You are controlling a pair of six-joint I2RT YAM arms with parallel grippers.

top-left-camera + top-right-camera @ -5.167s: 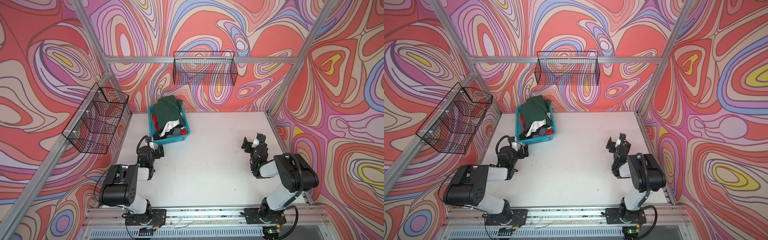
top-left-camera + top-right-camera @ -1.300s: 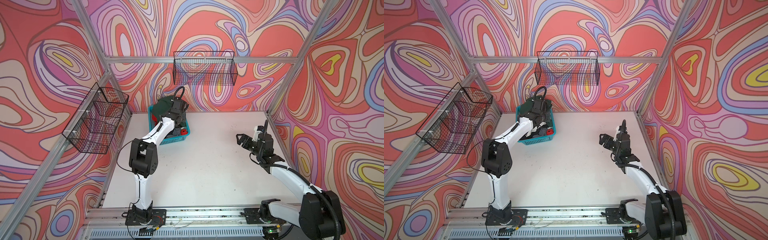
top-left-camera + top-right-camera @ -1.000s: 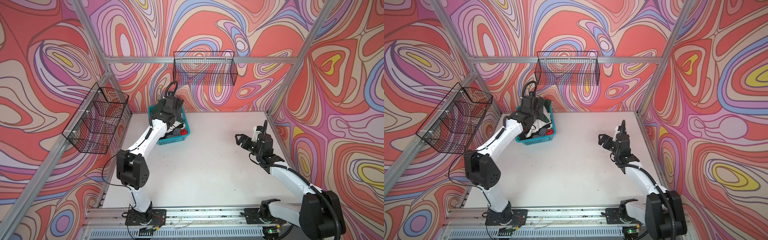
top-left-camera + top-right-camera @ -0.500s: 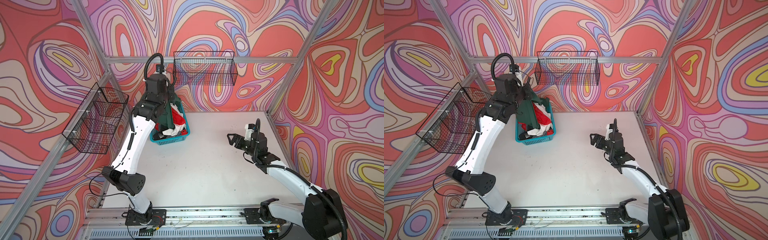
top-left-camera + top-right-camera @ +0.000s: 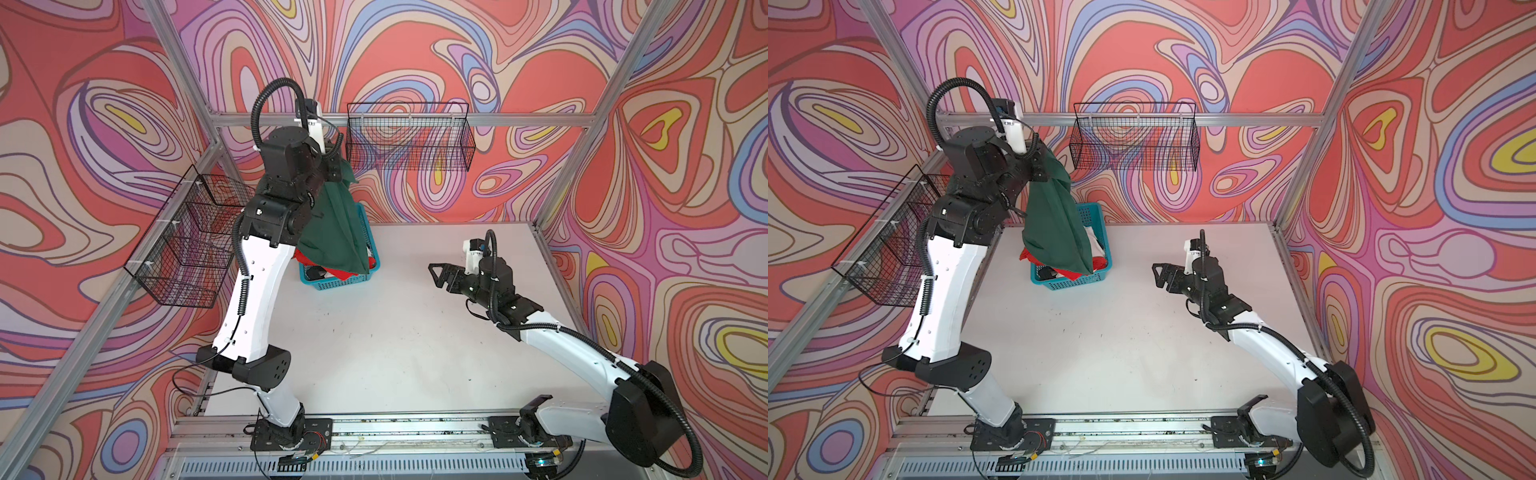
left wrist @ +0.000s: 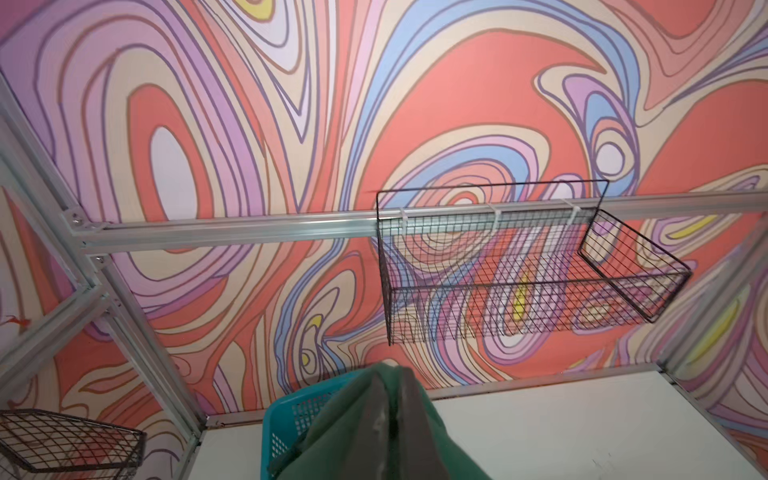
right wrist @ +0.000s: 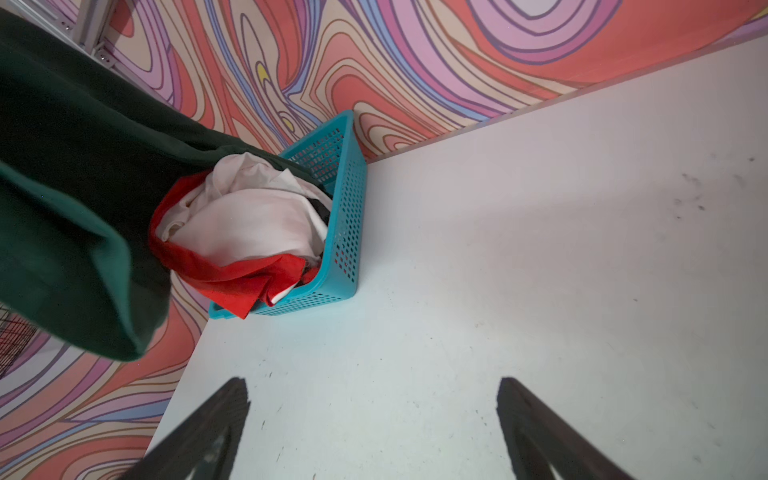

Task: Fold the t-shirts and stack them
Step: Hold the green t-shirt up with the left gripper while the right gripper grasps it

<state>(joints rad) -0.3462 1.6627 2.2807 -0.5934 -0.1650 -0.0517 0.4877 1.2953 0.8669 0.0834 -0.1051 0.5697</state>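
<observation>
The dark green t-shirt (image 5: 336, 232) hangs bunched from my left gripper (image 5: 338, 172), which is shut on its top, high above the teal basket (image 5: 336, 283). Its lower end still reaches into the basket. In the left wrist view the green cloth (image 6: 340, 432) drapes over the closed fingertips of the left gripper (image 6: 392, 370). The right wrist view shows a white t-shirt (image 7: 245, 216) and a red t-shirt (image 7: 232, 278) crumpled in the basket (image 7: 345, 216). My right gripper (image 5: 434, 276) is open and empty over the table, right of the basket, pointing toward it.
One black wire basket (image 5: 409, 137) hangs on the back wall, and a second wire basket (image 5: 187, 245) hangs on the left wall. The white table (image 5: 395, 340) spreads between the arms. Aluminium frame posts stand at its corners.
My left arm has risen and pulled the green t-shirt further up out of the basket. The right gripper has shifted left toward the middle, still open.
</observation>
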